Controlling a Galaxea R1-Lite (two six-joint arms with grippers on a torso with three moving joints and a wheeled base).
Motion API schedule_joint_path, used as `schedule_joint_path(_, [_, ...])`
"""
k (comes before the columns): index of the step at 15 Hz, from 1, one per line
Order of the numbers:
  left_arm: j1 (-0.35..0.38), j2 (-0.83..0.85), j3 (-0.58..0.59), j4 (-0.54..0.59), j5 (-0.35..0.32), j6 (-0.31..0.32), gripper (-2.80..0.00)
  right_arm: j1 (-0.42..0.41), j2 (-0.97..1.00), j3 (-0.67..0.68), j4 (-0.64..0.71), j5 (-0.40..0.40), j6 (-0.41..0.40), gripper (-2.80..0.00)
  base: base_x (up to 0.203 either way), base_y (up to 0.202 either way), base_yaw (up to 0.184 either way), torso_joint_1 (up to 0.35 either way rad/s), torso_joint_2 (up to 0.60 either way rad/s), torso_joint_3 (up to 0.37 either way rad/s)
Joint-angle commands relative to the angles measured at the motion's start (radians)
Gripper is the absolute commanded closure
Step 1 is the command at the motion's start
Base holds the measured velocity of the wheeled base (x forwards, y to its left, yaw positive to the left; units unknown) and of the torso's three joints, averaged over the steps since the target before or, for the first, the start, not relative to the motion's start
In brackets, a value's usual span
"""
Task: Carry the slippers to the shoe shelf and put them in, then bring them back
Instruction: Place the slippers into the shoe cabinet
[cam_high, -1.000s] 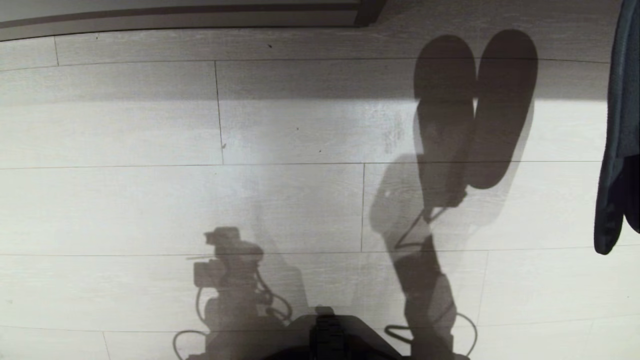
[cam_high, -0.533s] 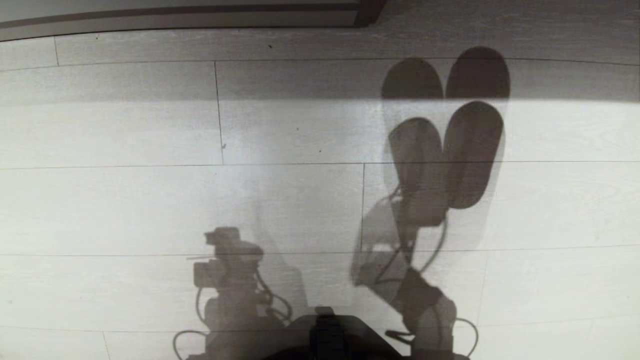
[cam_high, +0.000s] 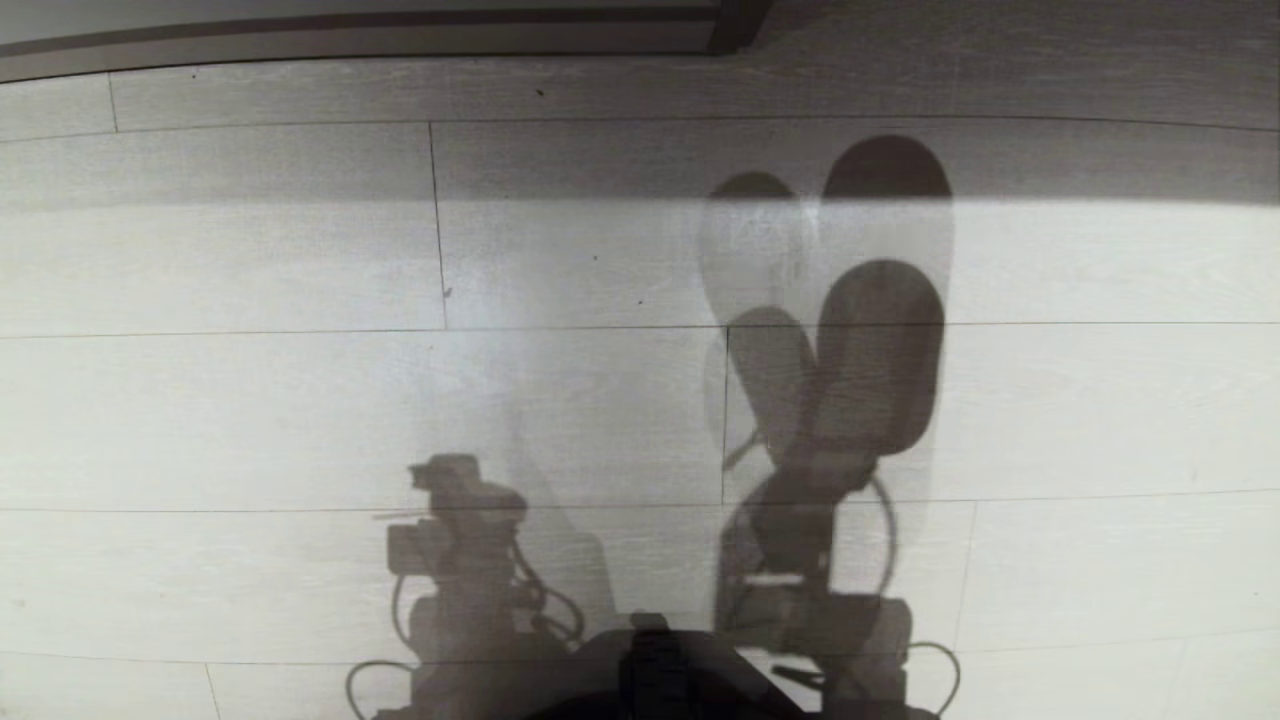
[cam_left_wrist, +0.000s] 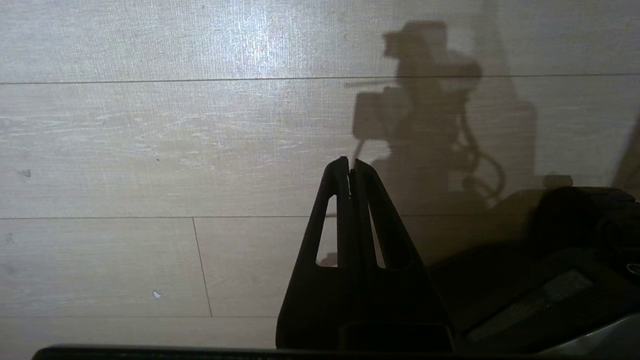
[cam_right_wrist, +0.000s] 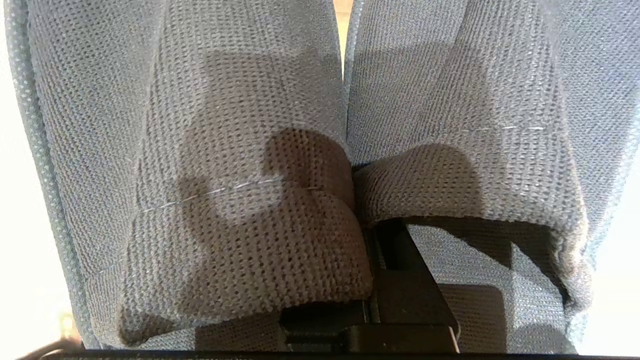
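In the head view only the floor shows, pale planks with a dark strip of furniture base along the far edge; whether that is the shelf cannot be told. Neither arm nor the slippers themselves appear here, only their shadows: two rounded soles above an arm shape on the right, and a parked arm's shadow near left. In the left wrist view the left gripper hangs idle over bare floor, its fingers pressed together with nothing between them. In the right wrist view the slippers fill the picture, side by side, and the right gripper is clamped on the inner edges of both where they meet, so the pair hangs from it above the floor. The risk, as I judge it, lies in that pinch: it holds only soft knitted fabric near one end of each slipper, so a swing or quick turn of the arm could let one slide free and drop, or the pair could twist and meet the shelf opening crooked.
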Motion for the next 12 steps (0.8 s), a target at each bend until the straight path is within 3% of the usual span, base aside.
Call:
schedule_joint_path(1, [0.000,0.000,0.000,-0.001,0.000,0.000,0.00,0.013,-0.088,0.046,0.006,0.001,-0.006,0.00,0.000,0.000,0.000,0.000,0.00,0.000])
schedule_joint_path(9, [0.000,0.000,0.000,-0.001,0.000,0.000,0.00,0.054,-0.295,0.309,0.089,-0.003,-0.052,0.00,0.000,0.000,0.000,0.000,0.00,0.000])
schedule_joint_path(12, [0.000,0.000,0.000,-0.001,0.000,0.000,0.00,0.059,-0.328,0.426,0.100,-0.120,-0.079,0.00,0.000,0.000,0.000,0.000,0.00,0.000])
